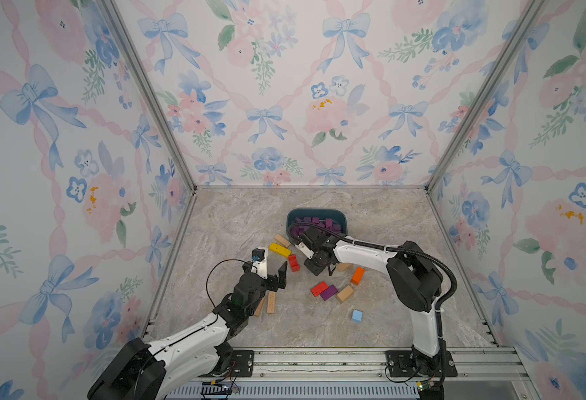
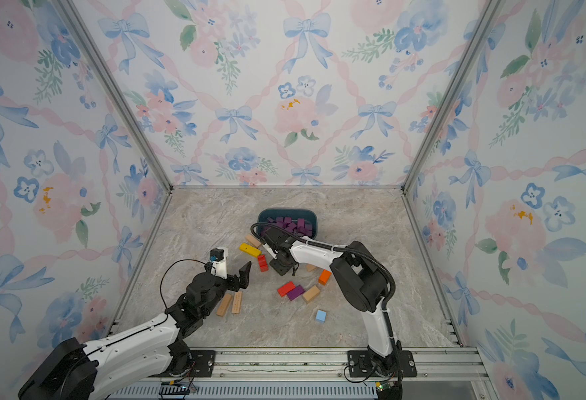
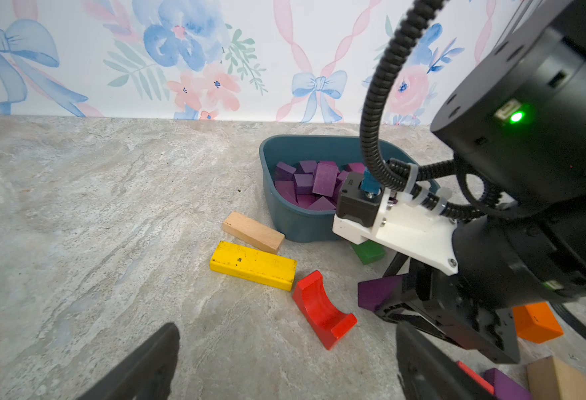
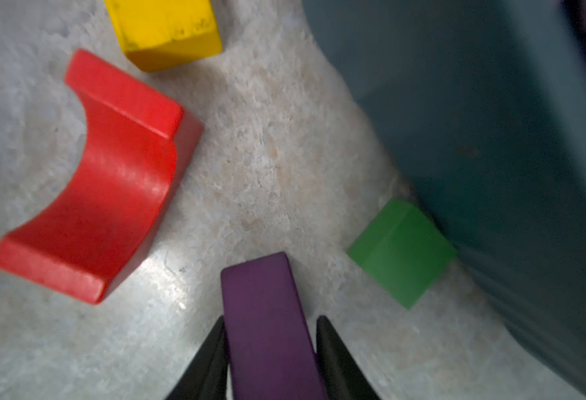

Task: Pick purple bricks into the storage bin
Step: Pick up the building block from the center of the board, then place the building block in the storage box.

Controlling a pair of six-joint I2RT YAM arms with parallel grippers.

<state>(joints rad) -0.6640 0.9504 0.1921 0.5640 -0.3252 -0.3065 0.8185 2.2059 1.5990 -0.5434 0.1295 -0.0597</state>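
Grasp step. Right claw (image 4: pixel 270 320) is pinched on one purple brick (image 4: pixel 263 291), low, just beside storage bin (image 3: pixel 298 221). Left claw (image 1: pixel 272 268) spread wide, empty. Next move, by my judgement: lift above bin wall, carry over, release.

In the right wrist view the storage bin (image 4: pixel 492 104) is a blurred wall cut off at two edges, its inside almost wholly out of view. Beside it, the purple brick (image 4: pixel 267 294) between the fingers of the right hand (image 4: pixel 270 320) runs out of the picture, so its length cannot be told. In the left wrist view the green block (image 3: pixel 367 252) against the bin's wall is partly hidden under the white camera mount (image 3: pixel 399 228). In both top views the right arm (image 1: pixel 360 251) (image 2: pixel 315 252) covers the bin's near wall, that brick and the green block.
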